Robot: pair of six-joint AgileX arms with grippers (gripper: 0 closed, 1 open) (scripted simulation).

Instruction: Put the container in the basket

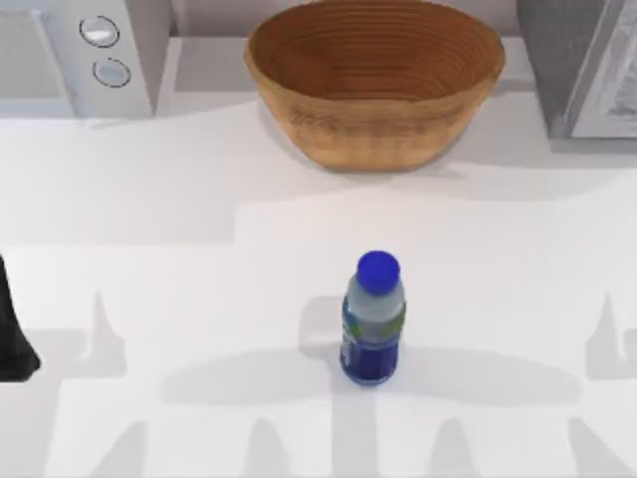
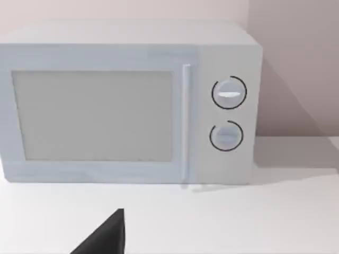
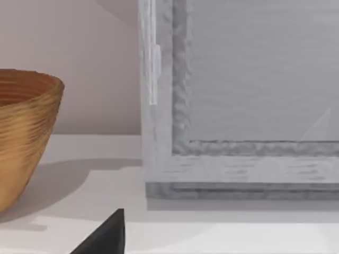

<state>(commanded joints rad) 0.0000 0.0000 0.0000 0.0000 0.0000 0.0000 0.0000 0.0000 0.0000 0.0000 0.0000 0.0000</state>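
Between container [image 1: 373,324] and basket [image 1: 374,80], bare table [image 1: 199,199]; microwave [image 1: 85,55] far-left.

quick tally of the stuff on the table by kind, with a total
bottles: 1, the container, upright near the middle
baskets: 1, the basket, at the back
microwaves: 1, the microwave, back left
grey framed units: 1, the grey framed unit, back right
total: 4

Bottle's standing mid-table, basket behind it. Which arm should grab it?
Right, marginally: the container stands upright slightly right of the table's middle, directly before the basket. The left arm sits parked at the left edge; the right arm looks toward the grey framed unit.
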